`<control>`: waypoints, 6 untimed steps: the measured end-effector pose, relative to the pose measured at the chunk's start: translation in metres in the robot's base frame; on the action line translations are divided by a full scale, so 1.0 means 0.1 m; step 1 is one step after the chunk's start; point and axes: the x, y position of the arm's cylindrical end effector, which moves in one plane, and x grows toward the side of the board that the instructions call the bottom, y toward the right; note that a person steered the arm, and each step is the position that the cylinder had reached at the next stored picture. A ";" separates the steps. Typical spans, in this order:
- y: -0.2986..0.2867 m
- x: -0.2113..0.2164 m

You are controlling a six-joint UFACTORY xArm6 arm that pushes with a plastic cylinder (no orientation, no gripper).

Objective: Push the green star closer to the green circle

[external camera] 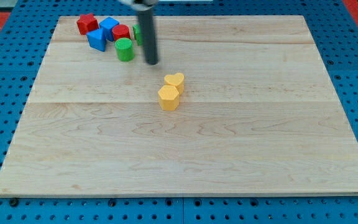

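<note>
The green circle (125, 49) stands near the view's top left of the wooden board (229, 155). The green star (137, 34) is just up and to the right of it, mostly hidden behind my rod; only a green sliver shows at the rod's left edge. My tip (151, 63) is moving fast, low over the board, right of the green circle and a little below the green star, touching no block that I can see.
A red block (87, 23), a blue block (109, 27), another blue block (96, 40) and a red block (121, 32) cluster left of the greens. A yellow heart (174, 81) and a yellow hexagon (168, 98) touch near the middle.
</note>
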 end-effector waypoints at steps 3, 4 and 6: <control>-0.43 -0.92; -0.45 -0.62; -0.32 -0.77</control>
